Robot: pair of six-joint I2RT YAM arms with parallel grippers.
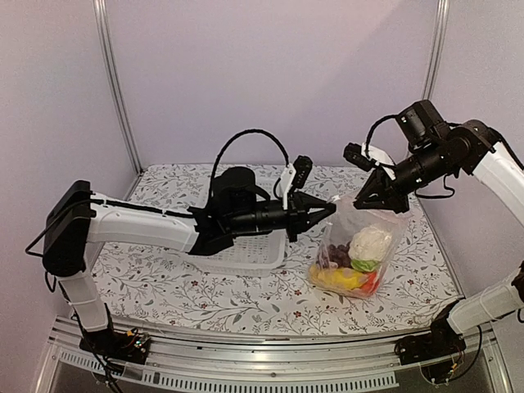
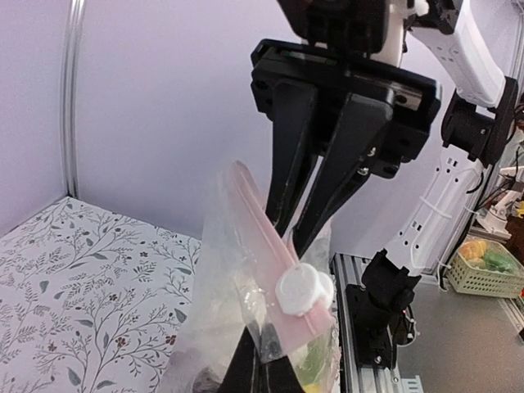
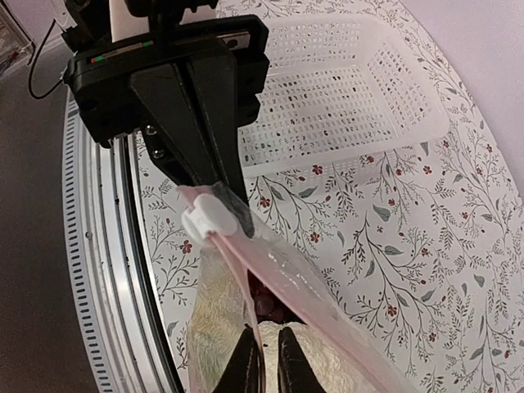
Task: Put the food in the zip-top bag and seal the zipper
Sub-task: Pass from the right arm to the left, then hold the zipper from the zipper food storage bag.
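The clear zip-top bag point(image 1: 360, 225) stands on the table, held up by both grippers. Inside it are the white cauliflower point(image 1: 370, 241), purple grapes point(image 1: 336, 255), yellow pieces point(image 1: 336, 278) and a red-orange piece point(image 1: 370, 283). My left gripper point(image 1: 327, 210) is shut on the bag's left top corner, beside the white slider point(image 2: 303, 288) on the pink zipper point(image 2: 260, 214). My right gripper point(image 1: 362, 201) is shut on one pink lip point(image 3: 255, 295) of the mouth. In the right wrist view the two lips stand apart, and the grapes point(image 3: 267, 304) and cauliflower point(image 3: 320, 354) show through the gap.
The white lattice basket point(image 1: 246, 250) sits under my left arm, left of the bag, and looks empty in the right wrist view point(image 3: 344, 90). The metal table rail point(image 3: 106, 246) runs close by the bag. Purple walls enclose the back and sides.
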